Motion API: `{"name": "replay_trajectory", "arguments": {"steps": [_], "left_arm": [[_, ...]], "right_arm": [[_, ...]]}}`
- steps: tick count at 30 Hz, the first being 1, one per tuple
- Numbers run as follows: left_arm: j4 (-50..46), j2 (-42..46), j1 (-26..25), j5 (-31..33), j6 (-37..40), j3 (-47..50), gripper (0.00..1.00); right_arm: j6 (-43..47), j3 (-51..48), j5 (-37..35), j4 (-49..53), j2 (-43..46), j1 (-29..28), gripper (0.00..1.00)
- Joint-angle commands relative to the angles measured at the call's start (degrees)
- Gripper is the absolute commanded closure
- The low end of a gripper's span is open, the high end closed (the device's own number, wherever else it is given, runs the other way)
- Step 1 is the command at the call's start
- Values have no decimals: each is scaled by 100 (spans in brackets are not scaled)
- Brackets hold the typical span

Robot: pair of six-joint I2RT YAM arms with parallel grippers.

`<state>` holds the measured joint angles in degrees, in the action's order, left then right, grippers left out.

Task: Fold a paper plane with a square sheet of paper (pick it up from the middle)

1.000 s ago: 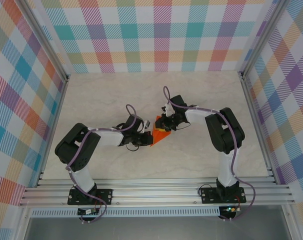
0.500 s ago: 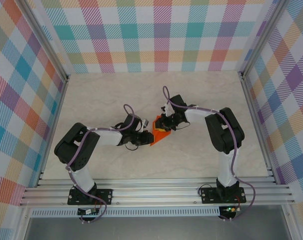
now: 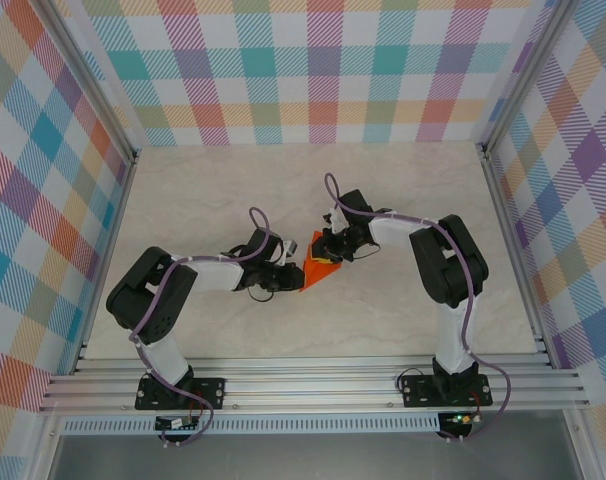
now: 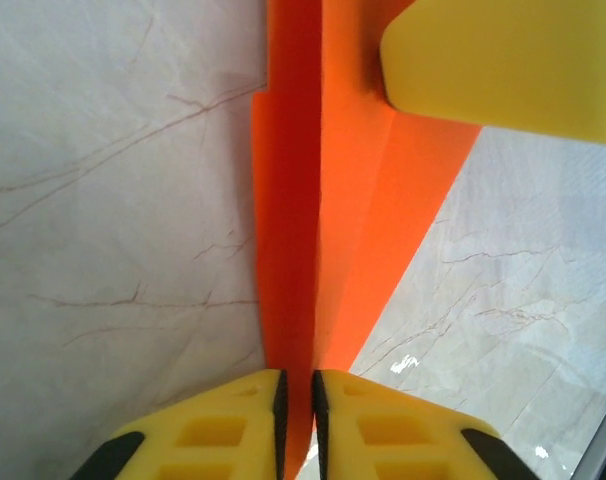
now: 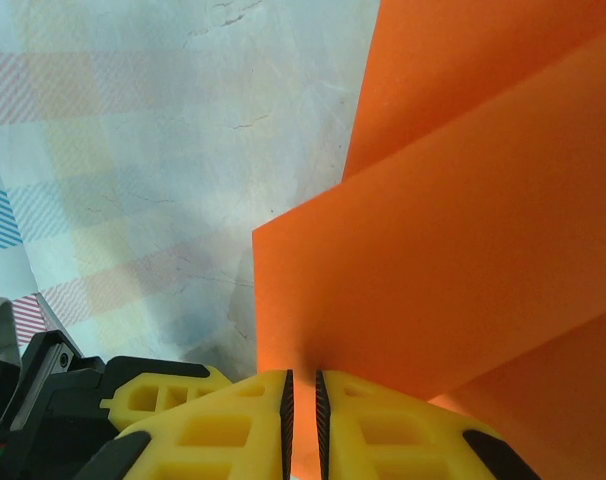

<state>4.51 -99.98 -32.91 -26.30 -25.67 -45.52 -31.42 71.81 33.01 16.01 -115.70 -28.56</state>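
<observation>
The square sheet of paper (image 3: 323, 271) is bright orange and folded into a narrow pointed shape with a centre crease, between both arms at mid-table. My left gripper (image 3: 297, 274) is closing on its near-left end; in the left wrist view my left gripper (image 4: 298, 376) has the paper (image 4: 353, 200) running up from its jaws. My right gripper (image 3: 327, 252) is slightly open at the paper's far edge; in the right wrist view my right gripper (image 5: 303, 376) is at a layered flap of the paper (image 5: 463, 230). One yellow right finger (image 4: 503, 70) lies against the paper.
The marble-look tabletop (image 3: 233, 190) lies all around the paper. Checked cloth walls on metal posts (image 3: 113, 150) close in the left, right and far sides. An aluminium rail (image 3: 313, 385) with the arm bases runs along the near edge.
The left wrist has shifted slightly left and back, with its jaws re-set on the paper. The paper and the right gripper have barely moved.
</observation>
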Motion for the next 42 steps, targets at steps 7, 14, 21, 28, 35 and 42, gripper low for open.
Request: {"name": "replay_trajectory", "arguments": {"steps": [7, 14, 21, 28, 35, 42], "left_arm": [[-131, -177, 57, -104, -40, -81, 97], [64, -299, 56, -153, -301, -16, 99], [63, -337, 65, -138, -328, 8, 99], [34, -381, 66, -151, -321, -23, 99], [-1, -373, 65, -134, -282, -26, 99], [-64, -212, 65, -66, -255, 6, 91]], "right_arm": [[40, 91, -36, 128, 144, -27, 82], [58, 78, 252, 29, 262, -27, 81], [-18, 218, 514, -105, -19, -27, 82], [-56, 354, 544, -155, -237, -32, 81], [-48, 556, 215, 62, -478, -35, 82], [-22, 622, 64, 117, -623, -36, 83]]}}
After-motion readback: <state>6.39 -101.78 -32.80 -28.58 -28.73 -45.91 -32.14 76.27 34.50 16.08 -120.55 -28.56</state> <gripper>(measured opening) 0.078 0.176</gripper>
